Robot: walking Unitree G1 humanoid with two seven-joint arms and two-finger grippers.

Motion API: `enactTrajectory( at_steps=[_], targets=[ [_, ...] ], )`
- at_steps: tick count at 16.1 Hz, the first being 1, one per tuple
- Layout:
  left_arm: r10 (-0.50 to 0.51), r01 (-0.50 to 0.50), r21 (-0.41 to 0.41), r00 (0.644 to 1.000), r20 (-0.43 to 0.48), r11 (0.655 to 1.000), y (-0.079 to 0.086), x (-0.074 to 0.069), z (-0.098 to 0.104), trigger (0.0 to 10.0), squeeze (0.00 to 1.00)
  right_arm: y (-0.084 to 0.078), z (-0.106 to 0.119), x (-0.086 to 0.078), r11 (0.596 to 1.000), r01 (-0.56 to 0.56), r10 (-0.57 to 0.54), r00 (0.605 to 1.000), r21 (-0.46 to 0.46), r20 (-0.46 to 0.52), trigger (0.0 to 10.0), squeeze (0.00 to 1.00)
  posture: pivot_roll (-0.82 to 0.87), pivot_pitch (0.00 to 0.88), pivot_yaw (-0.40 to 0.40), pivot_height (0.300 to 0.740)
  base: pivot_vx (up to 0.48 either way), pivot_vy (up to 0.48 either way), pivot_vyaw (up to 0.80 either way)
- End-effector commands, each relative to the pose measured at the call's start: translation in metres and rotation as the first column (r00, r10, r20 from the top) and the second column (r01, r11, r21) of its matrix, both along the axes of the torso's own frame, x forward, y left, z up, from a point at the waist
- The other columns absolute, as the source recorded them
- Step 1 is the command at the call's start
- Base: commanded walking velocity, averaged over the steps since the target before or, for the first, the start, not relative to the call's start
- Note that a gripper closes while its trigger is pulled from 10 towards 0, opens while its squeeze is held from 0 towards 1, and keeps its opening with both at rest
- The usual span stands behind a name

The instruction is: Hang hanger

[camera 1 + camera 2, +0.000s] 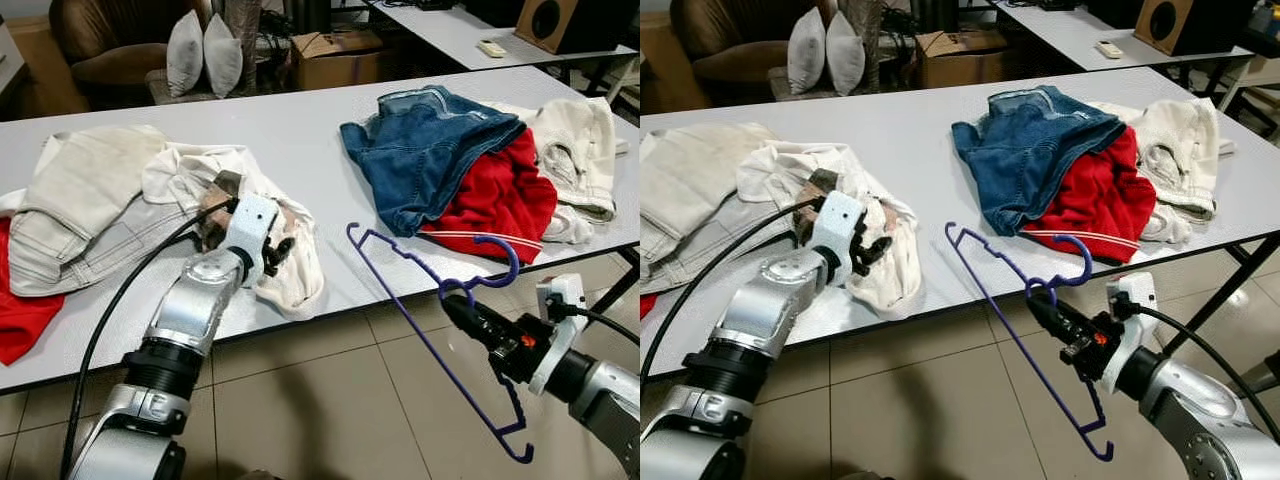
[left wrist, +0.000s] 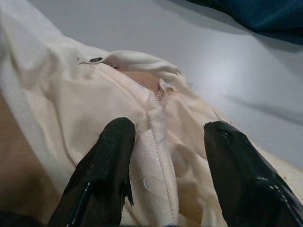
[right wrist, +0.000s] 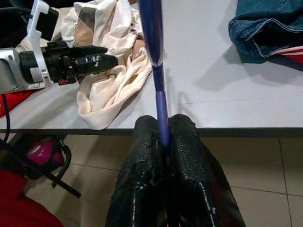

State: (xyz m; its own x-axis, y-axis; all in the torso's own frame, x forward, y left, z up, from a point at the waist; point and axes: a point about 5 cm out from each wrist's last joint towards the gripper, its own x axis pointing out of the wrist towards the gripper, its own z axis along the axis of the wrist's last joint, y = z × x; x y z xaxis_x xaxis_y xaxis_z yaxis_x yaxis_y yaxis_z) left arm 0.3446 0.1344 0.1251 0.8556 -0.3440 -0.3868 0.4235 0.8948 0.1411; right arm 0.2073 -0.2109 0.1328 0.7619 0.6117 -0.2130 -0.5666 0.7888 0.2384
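Note:
A thin purple hanger (image 1: pixel 420 327) hangs tilted over the floor just off the table's front edge, its hook toward the red garment. My right gripper (image 1: pixel 455 303) is shut on the hanger's neck, and the right wrist view shows the purple wire (image 3: pixel 151 28) pinched between the two fingers (image 3: pixel 142 137). My left gripper (image 1: pixel 283 250) rests on a crumpled cream shirt (image 1: pixel 295 285) at the table's front. It is open, and its black fingers (image 2: pixel 106 161) straddle a fold of the cream fabric (image 2: pixel 71 94).
The grey table (image 1: pixel 300 130) carries beige trousers (image 1: pixel 80 200) at the left, blue jeans (image 1: pixel 430 150), a red garment (image 1: pixel 500 195) and a cream garment (image 1: pixel 570 150) at the right. Tiled floor (image 1: pixel 330 380) lies in front. Pillows (image 1: pixel 200 50) and a cardboard box (image 1: pixel 335 55) stand behind.

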Motion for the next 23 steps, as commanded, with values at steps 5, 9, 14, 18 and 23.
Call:
enactTrajectory(
  at_steps=[5,9,14,18,23],
  targets=[
    [0.085,-0.092,0.104,0.994,0.07,0.99,0.015,0.007,0.002,4.3,0.0,0.002,0.002,-0.002,1.0,-0.014,0.014,1.0,-0.018,0.02,10.0,0.0,-0.11,0.0,0.061,0.74,0.0,0.0,0.0],
    [0.082,-0.096,0.185,0.993,0.08,0.978,0.02,0.009,-0.002,7.7,0.0,0.003,0.002,-0.002,1.0,-0.018,0.019,1.0,-0.022,0.021,10.0,0.0,-0.11,0.0,0.062,0.74,0.0,0.0,0.0],
    [0.046,-0.055,0.19,0.998,0.047,0.98,0.015,0.007,-0.011,0.0,0.0,0.002,0.001,-0.003,1.0,-0.02,0.02,1.0,-0.025,0.02,10.0,0.0,-0.12,0.0,0.064,0.74,0.0,0.0,0.0],
    [0.045,-0.059,0.179,0.995,0.086,0.982,0.016,0.01,-0.005,0.0,0.0,0.002,0.0,-0.002,1.0,-0.021,0.022,1.0,-0.023,0.02,10.0,0.0,-0.11,0.0,0.062,0.74,0.0,0.0,0.0],
    [0.049,-0.071,0.161,0.99,0.133,0.984,0.017,0.012,0.004,0.0,0.0,0.006,-0.001,0.001,0.999,-0.028,0.029,0.999,-0.015,0.023,10.0,0.0,-0.1,0.0,0.062,0.74,0.0,0.0,0.0]
  ],
)
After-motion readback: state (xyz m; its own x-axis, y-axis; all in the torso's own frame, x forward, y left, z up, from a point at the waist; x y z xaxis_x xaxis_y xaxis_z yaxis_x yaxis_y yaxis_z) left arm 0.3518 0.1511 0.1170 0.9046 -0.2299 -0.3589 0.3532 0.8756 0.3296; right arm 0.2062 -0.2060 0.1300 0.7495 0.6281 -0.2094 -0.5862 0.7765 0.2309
